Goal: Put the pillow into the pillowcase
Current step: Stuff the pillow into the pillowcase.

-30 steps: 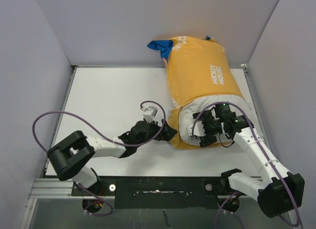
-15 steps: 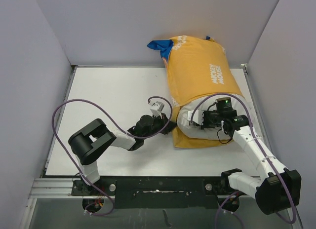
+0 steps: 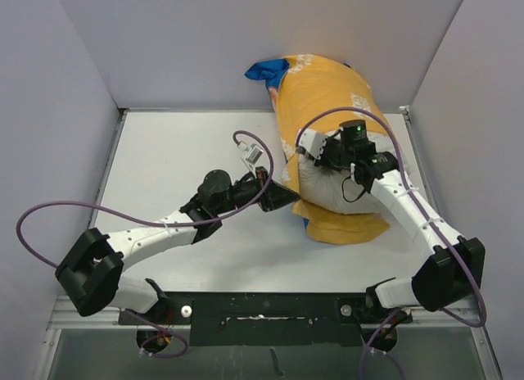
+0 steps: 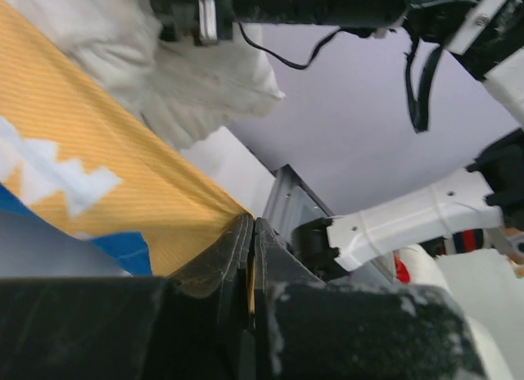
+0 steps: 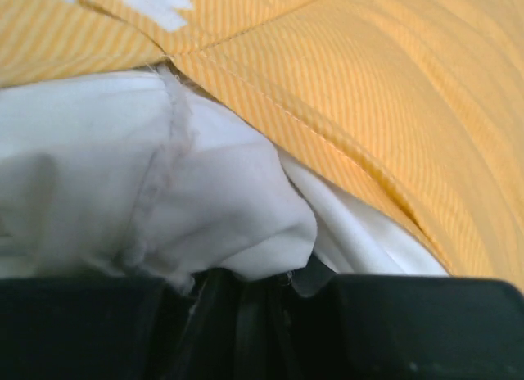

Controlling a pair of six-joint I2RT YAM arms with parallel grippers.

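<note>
Insertion is judged to be well along: the pillow (image 3: 326, 192) is lodged mostly inside the pillowcase (image 3: 321, 93), and only its white near end is left bulging out of the mouth. The case is shown mustard side up, with a blue corner poking out at the far left, and it is bunched against the back wall at the far right of the tabletop (image 3: 180, 151). In the right wrist view a fold of white pillow fabric is seen gathered into the closed fingers of the right claw (image 3: 309, 153), just under the yellow hem, so a pinch on the pillow is read there. The left claw (image 3: 284, 198) is seen with its fingers pressed together on the yellow edge of the opening at the near left (a thin strip of fabric is visible between them). The step in hand is taken to be the seating of the last exposed end. For the next move, the hem would need to be drawn toward the arms and over the bulge while the pillow is driven deeper, with both grips soon to be released.
</note>
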